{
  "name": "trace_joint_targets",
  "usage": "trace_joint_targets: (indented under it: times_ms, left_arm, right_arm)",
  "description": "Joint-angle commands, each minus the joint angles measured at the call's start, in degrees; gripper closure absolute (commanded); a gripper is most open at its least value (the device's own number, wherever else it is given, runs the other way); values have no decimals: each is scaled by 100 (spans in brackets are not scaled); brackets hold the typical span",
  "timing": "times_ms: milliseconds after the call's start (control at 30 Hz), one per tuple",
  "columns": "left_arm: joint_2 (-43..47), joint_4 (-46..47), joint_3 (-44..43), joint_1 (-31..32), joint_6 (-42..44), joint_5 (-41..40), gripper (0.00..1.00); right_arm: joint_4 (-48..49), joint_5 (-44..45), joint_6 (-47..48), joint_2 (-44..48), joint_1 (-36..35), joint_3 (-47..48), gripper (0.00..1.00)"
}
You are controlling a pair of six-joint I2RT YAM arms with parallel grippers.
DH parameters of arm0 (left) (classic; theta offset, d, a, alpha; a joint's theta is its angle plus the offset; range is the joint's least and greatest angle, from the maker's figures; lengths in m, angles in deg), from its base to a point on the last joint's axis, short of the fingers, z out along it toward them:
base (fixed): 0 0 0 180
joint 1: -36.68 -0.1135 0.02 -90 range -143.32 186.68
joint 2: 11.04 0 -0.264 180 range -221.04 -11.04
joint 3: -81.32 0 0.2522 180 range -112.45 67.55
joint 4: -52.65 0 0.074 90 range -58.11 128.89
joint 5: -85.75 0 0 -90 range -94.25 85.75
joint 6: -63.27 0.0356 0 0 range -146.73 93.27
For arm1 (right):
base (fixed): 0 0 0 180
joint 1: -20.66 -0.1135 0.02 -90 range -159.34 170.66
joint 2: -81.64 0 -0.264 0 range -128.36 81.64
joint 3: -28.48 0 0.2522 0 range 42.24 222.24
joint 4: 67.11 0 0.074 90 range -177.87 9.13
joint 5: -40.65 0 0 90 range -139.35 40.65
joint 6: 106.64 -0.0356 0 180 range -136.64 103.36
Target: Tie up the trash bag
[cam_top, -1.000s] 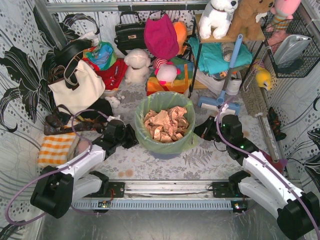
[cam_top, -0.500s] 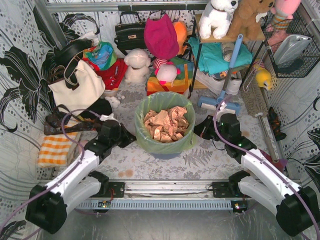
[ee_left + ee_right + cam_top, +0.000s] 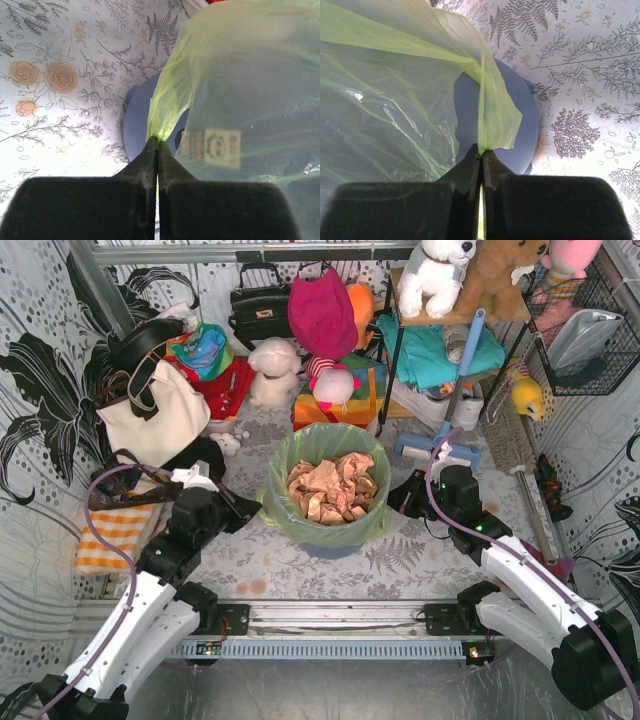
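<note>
Trash bag stands upright mid-counter in top view, mouth open, green rim spread wide, crumpled tan paper filling the inside. Left tool is up against bag's left side, right tool against its right side, so bag sits btwn the two. On the left the film is drawn out to a small point at the tool tip. White tote and orange checked cloth lie well off to the left; soft toys sit behind the bag.

Left wrist view: left tool is clenched, fingers pressed together w/ a narrow gather of green film pinched at the very tips. From that pinch the bag fans up and to the right, taking up most of the frame. Blue-grey bin shows just beyond the tips, partly under the film; a pale label on it shows through the plastic. Floral counter fills the left half.

Right wrist view: right tool is also clenched, gripping a folded flap of the bag at the tips. Flap rises straight up from the pinch, then film spreads left and across the top. Bin curves round behind the flap, on the fern-print counter at right.
</note>
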Motion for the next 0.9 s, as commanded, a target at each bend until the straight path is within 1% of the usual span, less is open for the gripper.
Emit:
trace_joint_targets:
  times_ms: [0, 200, 233, 300, 367, 433, 533, 633, 800, 867]
  left_arm:
    - [106, -243, -161, -26, -103, -361, 100]
    - [117, 146, 129, -28, -115, -21, 100]
    - [120, 200, 171, -26, -115, -30, 93]
    - [89, 272, 229, -30, -124, -40, 76]
    - [3, 303, 220, -29, -83, -54, 63]
    - [-111, 361, 211, -35, -33, -49, 54]
    - [-289, 574, 233, -31, 29, 66, 45]
    - [-592, 789, 269, -29, 106, 250, 41]
    - [-1416, 922, 353, -28, 175, 557, 40]
    - [-1589, 1114, 458, -19, 172, 702, 40]
  right_arm:
    - [101, -18, 103, 51, -28, 179, 100]
    - [-37, 18, 73, 151, -23, 213, 100]
    - [-25, 42, 62, 169, -21, 196, 100]
    - [-7, 61, 40, 190, -28, 173, 100]
    - [-14, 46, 34, 185, -21, 182, 100]
    - [-14, 25, 26, 175, -27, 203, 100]
    - [-15, 24, 24, 174, -25, 206, 100]
    - [-24, 25, 26, 161, -28, 229, 100]
    - [-17, 24, 16, 160, -24, 226, 100]
    - [3, 24, 10, 150, -24, 224, 100]
